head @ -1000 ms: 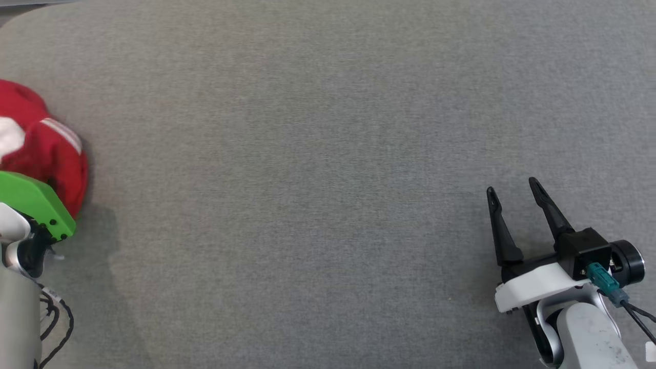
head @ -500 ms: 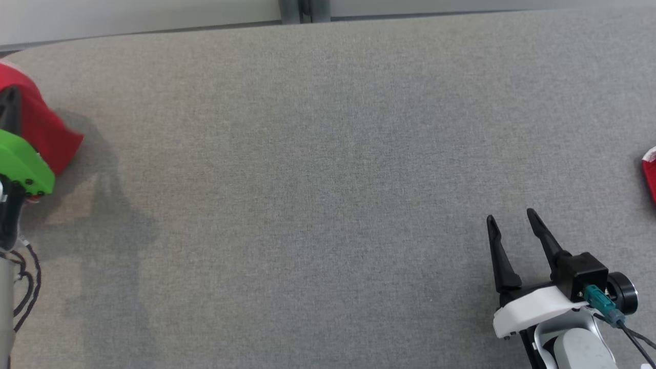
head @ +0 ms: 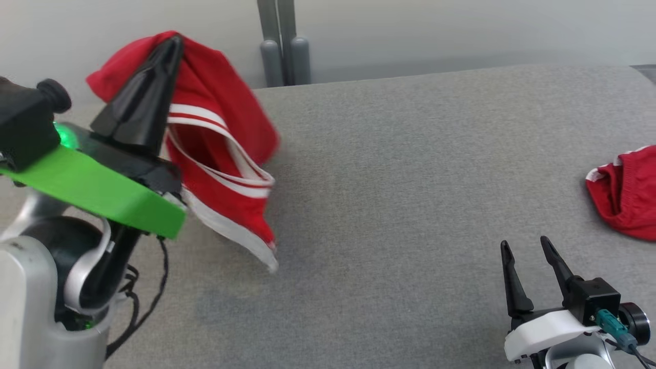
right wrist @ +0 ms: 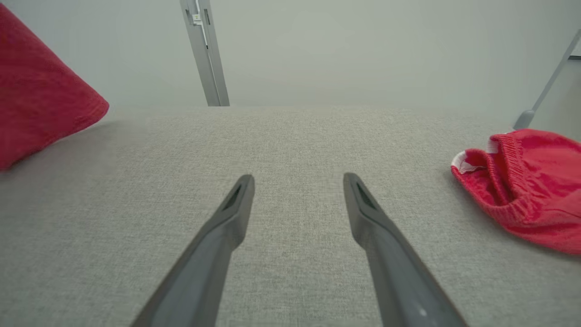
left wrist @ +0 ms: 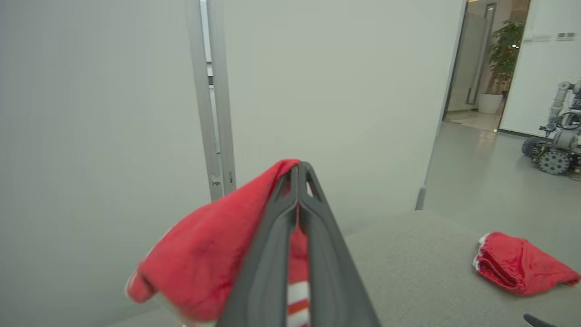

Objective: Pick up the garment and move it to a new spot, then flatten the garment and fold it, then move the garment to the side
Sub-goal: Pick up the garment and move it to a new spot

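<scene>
The garment [head: 215, 92], red with white stripes, hangs in the air from my left gripper [head: 173, 43], above the left part of the grey padded table [head: 389, 179]. The two fingers of this gripper are pressed together, and only a small pinch of cloth sits between them near the tips. The rest falls down in loose folds. The lower hem is blurred, so I cannot tell whether it touches the table.

I think the grip is the weakest point. So little cloth is caught that a quick swing or a sudden stop could pull it out, and then the garment would fall in a heap, maybe over the left edge. Because it hangs from one point, it may also land twisted, which would make the flattening harder.

My right gripper [head: 525, 242] waits low at the right side, fingers spread wide with nothing between them. If I carry the cloth too low across the table, the hem could catch on these fingers.

A second red garment [head: 622, 195] lies crumpled near the right edge. If I put mine too close, the two could get mixed.

As for containers, the table alone bears anything, and on it rests that second garment.
</scene>
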Controlling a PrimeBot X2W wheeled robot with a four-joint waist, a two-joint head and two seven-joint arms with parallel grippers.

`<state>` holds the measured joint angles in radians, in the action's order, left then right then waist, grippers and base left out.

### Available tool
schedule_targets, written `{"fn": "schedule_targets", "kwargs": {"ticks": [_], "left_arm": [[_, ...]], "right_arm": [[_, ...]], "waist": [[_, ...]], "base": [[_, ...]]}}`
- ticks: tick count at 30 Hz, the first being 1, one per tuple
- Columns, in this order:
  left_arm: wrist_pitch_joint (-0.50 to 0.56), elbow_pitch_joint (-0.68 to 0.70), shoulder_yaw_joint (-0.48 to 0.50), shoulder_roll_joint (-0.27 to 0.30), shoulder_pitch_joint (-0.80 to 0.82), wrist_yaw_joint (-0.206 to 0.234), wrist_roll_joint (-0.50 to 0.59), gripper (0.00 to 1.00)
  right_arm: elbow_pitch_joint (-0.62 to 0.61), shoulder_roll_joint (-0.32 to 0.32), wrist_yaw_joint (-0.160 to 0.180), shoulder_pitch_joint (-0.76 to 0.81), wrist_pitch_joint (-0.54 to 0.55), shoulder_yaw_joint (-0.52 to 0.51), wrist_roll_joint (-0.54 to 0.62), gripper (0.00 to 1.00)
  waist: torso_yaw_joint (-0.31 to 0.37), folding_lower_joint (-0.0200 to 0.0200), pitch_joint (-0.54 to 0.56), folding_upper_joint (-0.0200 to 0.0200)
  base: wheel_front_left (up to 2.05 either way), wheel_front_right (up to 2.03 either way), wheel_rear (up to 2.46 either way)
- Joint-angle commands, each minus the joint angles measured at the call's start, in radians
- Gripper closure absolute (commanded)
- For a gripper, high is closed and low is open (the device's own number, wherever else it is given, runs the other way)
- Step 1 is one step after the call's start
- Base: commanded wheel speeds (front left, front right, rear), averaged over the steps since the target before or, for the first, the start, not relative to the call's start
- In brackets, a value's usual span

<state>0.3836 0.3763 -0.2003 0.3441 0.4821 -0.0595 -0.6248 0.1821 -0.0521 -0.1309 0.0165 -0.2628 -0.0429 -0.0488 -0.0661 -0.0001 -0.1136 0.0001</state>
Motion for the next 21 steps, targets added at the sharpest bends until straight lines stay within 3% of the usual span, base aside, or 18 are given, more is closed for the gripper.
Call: {"fn": "schedule_targets", "kwargs": {"ticks": [1,5,9,15,19,20,21], "left_arm": [[0.016,0.036,-0.013,-0.018,-0.016,0.017,-0.017,1.0],[0.061,0.089,-0.067,-0.055,-0.034,0.037,-0.041,1.0],[0.068,-0.021,-0.132,-0.041,-0.085,0.052,0.04,1.0],[-0.064,-0.455,-0.187,-0.078,-0.165,0.07,0.122,1.0],[-0.216,-0.737,-0.191,-0.123,-0.177,0.039,0.121,1.0],[-0.258,-0.8,-0.197,-0.128,-0.174,0.028,0.133,0.77],[-0.289,-0.842,-0.204,-0.129,-0.167,0.023,0.147,0.36]], "right_arm": [[-0.004,0.0,0.0,0.012,-0.003,-0.002,-0.004,0.0],[-0.004,0.001,0.0,0.012,-0.003,0.006,-0.024,0.0],[0.0,0.001,0.0,0.013,-0.003,0.009,-0.048,0.0],[0.015,0.001,0.0,-0.011,-0.003,0.033,-0.077,0.0],[0.024,0.001,0.0,-0.004,-0.003,0.041,-0.082,0.0],[0.03,0.001,0.0,0.001,-0.003,0.043,-0.08,0.0],[0.031,0.001,0.0,0.006,-0.003,0.044,-0.077,0.0]], "waist": [[0.065,0.0001,0.026,-0.0001],[0.122,0.0001,0.02,-0.0001],[0.172,0.0001,0.01,-0.0001],[0.233,0.0001,-0.013,-0.0001],[0.246,0.0001,-0.013,-0.0001],[0.245,0.0001,-0.01,-0.0001],[0.242,0.0001,-0.007,-0.0001]], "base": [[0.0,0.0,0.0],[0.0,0.0,0.0],[0.0,0.0,0.0],[0.0,0.0,0.0],[0.0,0.0,0.0],[0.0,0.0,0.0],[0.0,0.0,0.0]]}}
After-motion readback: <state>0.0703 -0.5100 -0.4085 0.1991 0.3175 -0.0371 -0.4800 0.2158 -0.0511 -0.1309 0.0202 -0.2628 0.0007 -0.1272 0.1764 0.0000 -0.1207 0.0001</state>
